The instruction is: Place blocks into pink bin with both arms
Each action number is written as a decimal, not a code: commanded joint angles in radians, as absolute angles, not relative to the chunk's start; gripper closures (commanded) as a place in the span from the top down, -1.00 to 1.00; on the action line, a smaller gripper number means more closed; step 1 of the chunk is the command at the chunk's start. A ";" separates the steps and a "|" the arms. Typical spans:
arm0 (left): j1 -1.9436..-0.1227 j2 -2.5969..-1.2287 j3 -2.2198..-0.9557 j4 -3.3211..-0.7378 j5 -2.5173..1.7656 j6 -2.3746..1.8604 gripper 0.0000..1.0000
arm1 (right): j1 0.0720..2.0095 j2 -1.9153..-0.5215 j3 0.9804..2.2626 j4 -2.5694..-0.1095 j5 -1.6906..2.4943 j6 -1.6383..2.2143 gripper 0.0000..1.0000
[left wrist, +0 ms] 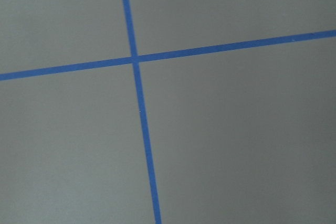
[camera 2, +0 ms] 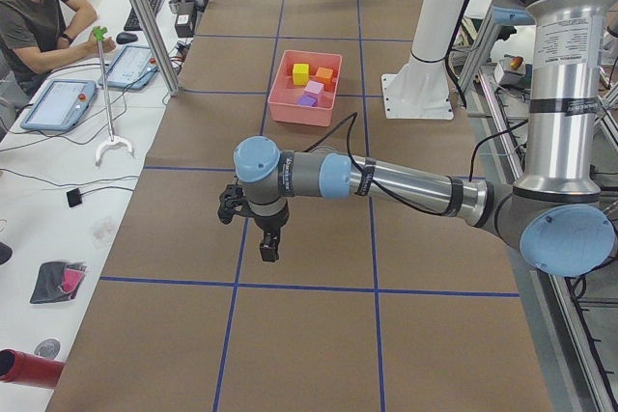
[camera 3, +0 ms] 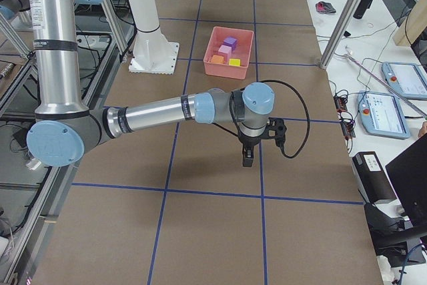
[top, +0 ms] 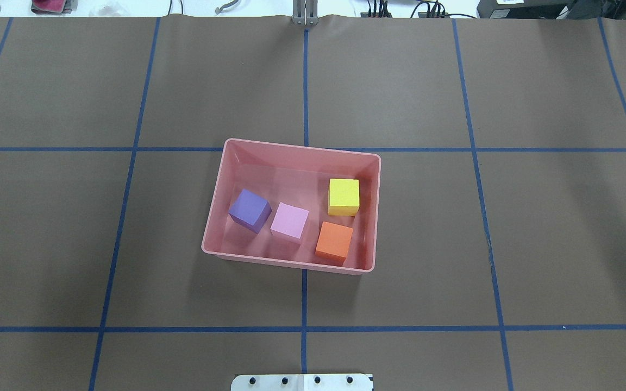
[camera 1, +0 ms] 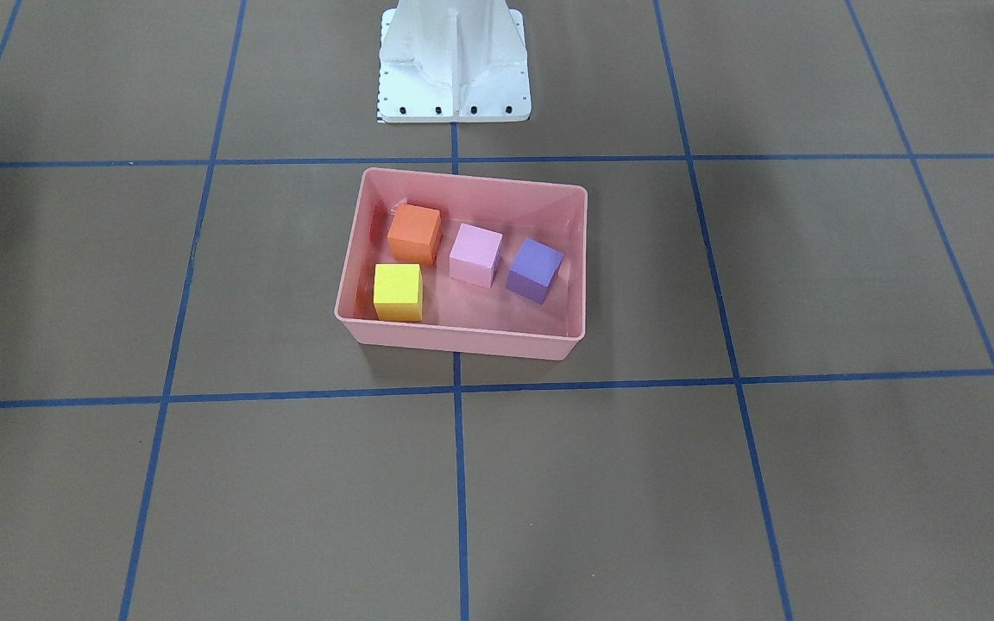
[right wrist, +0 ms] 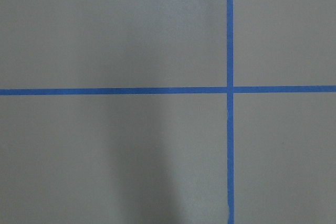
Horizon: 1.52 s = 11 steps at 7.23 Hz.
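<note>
The pink bin (top: pixel 220 179) sits mid-table; it also shows in the front view (camera 1: pixel 579 259) and both side views. Inside it lie the purple block (top: pixel 249 210), the light pink block (top: pixel 289 221), the yellow block (top: pixel 343 196) and the orange block (top: pixel 334 242). In the front view they are purple (camera 1: pixel 534 269), pink (camera 1: pixel 474 253), yellow (camera 1: pixel 398 291), orange (camera 1: pixel 414 233). My left gripper (camera 2: pixel 267 246) shows only in the left side view, far from the bin. My right gripper (camera 3: pixel 246 156) shows only in the right side view. I cannot tell whether either is open or shut.
The white pedestal base (camera 1: pixel 454 65) stands behind the bin. Blue tape lines grid the brown table (top: pixel 454 244). Both wrist views show only tabletop and tape. An operator (camera 2: pixel 34 7) sits at a side desk with tablets.
</note>
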State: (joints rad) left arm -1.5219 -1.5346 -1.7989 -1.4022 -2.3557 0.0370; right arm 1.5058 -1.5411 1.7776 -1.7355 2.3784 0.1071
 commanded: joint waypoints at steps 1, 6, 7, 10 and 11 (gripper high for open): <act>-1.532 -1.513 -1.769 -1.454 -2.356 0.035 0.99 | 1.456 -1.540 1.761 -1.736 2.370 0.110 1.00; -1.532 -1.500 -1.698 -1.562 -2.359 -0.132 0.99 | 1.448 -1.555 1.753 -1.736 2.365 0.107 1.00; -1.532 -1.499 -1.698 -1.562 -2.355 -0.130 0.99 | 1.448 -1.555 1.750 -1.736 2.365 0.106 1.00; -1.534 -1.499 -1.700 -1.560 -2.353 -0.143 0.99 | 1.454 -1.552 1.707 -1.736 2.364 0.103 1.00; -1.534 -1.500 -1.704 -1.559 -2.353 -0.143 0.99 | 1.469 -1.554 1.688 -1.736 2.365 0.101 1.00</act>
